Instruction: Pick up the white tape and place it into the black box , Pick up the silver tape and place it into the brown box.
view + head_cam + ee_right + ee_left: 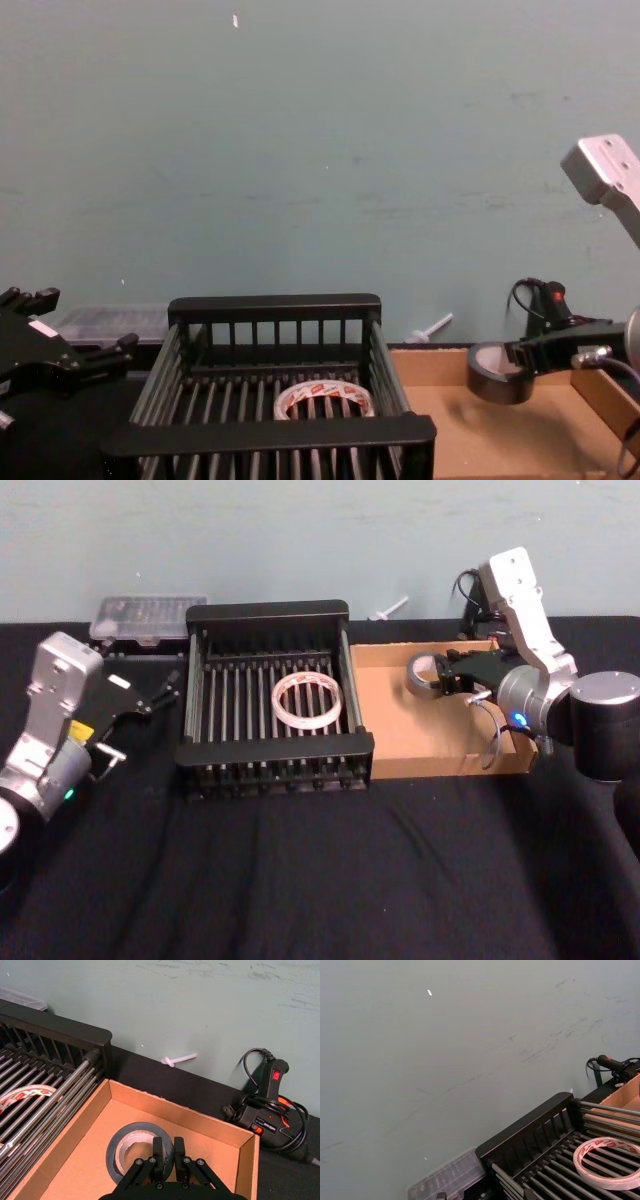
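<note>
My right gripper (pixel 447 675) is shut on the rim of the silver tape (pixel 424 673), a thick grey roll. It holds the roll a little above the floor of the brown box (pixel 395 735), near the box's back left corner. In the right wrist view the fingertips (pixel 161 1152) pinch the roll's (pixel 123 1146) wall. The white tape (pixel 308 700) lies flat on the bars inside the black box (pixel 270 754), and shows again as a ring (pixel 607 1162) in the left wrist view. My left gripper (pixel 163 688) hangs open just outside the crate's left wall, holding nothing.
A clear plastic case (pixel 148 615) lies behind the crate at the back left. A black and orange corded tool (pixel 267 1110) rests behind the cardboard tray by the wall, with a white knotted strip (pixel 177 1059) beside it. Black cloth covers the table's front.
</note>
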You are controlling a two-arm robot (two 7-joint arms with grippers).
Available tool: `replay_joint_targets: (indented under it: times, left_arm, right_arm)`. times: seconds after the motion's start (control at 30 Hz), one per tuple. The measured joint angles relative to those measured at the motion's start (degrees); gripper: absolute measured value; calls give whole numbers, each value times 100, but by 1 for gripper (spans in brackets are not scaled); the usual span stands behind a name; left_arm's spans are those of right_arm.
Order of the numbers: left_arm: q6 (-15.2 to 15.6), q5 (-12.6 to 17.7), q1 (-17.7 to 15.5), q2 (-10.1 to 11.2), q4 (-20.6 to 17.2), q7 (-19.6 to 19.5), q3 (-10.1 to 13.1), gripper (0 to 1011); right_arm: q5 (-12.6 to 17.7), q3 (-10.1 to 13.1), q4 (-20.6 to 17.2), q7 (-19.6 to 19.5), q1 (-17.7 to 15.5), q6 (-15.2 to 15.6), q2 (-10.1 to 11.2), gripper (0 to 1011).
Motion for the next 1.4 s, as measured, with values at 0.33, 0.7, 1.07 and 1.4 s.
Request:
replay_joint_targets:
  times: [0.33, 0.7, 1.07, 1.4]
  left_arm:
    - [0, 0, 0, 0, 0, 0, 0, 1001]
    - [0, 0, 0, 0, 0, 0, 0, 1001]
    - [0, 0, 0, 0, 0, 0, 0, 1001]
    - [0, 0, 0, 0, 0, 0, 0, 1001]
  right_arm:
    - [16, 6, -25, 1, -10, 0, 3, 242]
    - [27, 10, -39, 1, -16, 3, 9, 601]
    - [33, 10, -44, 1, -20, 7, 10, 919]
    - [33, 10, -47, 1, -20, 8, 9, 1002]
